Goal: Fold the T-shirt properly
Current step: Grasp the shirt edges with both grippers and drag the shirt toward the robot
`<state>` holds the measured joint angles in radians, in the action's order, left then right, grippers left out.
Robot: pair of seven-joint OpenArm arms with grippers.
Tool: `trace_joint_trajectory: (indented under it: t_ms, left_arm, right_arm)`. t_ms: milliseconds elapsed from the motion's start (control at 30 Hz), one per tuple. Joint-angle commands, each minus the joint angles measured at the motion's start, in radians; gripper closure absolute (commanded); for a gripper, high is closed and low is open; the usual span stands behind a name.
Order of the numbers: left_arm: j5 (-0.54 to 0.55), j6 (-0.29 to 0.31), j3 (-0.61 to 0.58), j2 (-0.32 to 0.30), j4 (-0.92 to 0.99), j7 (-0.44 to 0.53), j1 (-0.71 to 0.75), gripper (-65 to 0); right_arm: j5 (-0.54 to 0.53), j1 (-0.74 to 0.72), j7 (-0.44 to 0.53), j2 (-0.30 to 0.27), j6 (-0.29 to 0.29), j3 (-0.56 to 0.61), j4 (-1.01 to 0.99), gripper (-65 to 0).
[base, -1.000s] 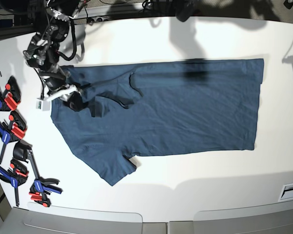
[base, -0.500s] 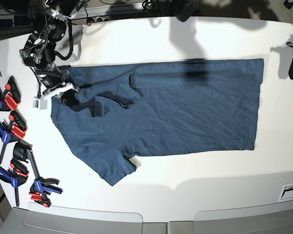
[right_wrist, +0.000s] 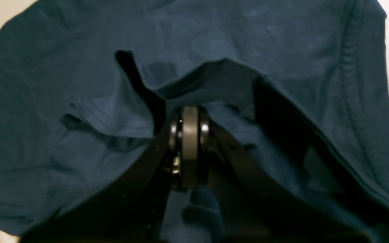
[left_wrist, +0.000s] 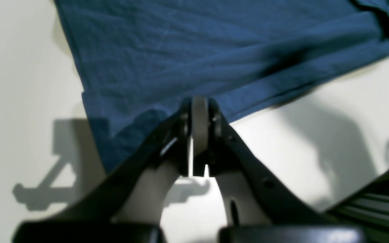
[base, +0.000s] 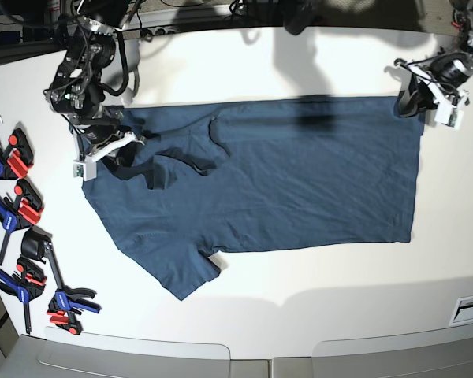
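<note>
The large dark navy-blue cotton T-shirt [base: 260, 185] lies spread flat on the white bench [base: 315, 63], wrinkled, with one short sleeve [base: 181, 272] pointing toward the near edge.

The right gripper [right_wrist: 189, 116] has its fingers [right_wrist: 174, 135] clenched together, and they hover well above the bunched fabric near the collar; folds of the shirt lie below the tips. No cloth is pinched between them.

The left gripper [left_wrist: 199, 104] is above the hem corner of the shirt, at the other end. Its fingers [left_wrist: 214, 125] are also clenched, with the tips in the air above the edge of the fabric; they hold no cloth.

Blue and red clamps [base: 20, 213] lie on the bench, beyond the right gripper's side.
</note>
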<state>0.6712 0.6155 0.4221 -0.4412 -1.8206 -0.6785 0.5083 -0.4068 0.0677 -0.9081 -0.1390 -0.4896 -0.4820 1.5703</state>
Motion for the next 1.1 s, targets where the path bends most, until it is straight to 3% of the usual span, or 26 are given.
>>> trace_joint_trajectory:
  t_ms: [0, 333, 533, 667, 900, 1067]
  left_arm:
    - [-0.005, -0.007, -0.009, -0.016, 0.003, 0.026, -0.013, 0.0]
    - [-0.017, -0.01, -0.051, 0.001, 0.233, 0.041, -0.155, 0.0]
    - [-0.017, -0.01, -0.051, -0.001, 0.466, 0.043, -0.214, 0.0]
    - [-0.017, -0.01, -0.046, -0.014, 0.524, 0.01, -0.204, 0.0]
    - [-0.007, -0.01, 0.046, -0.042, 0.522, -0.036, -0.156, 0.0]
    - [0.112, 0.011, 0.151, -0.047, 0.522, -0.059, -0.097, 0.0]
  right_arm:
    - [-0.008, -0.014, 0.029, -0.014, 0.005, -0.003, 0.015, 0.0]
    - [0.019, 0.027, 0.046, -0.1, 0.028, -0.003, -0.028, 0.0]
    - [0.089, 0.08, 0.14, -0.112, 0.03, -0.003, -0.099, 0.0]
    - [0.097, 0.083, 0.146, -0.142, 0.035, -0.003, -0.201, 0.0]
    - [0.066, 0.123, 0.095, -0.208, 0.037, -0.003, -0.25, 0.0]
    - [-0.029, 0.193, 0.048, -0.238, 0.037, -0.004, -0.25, 0.0]
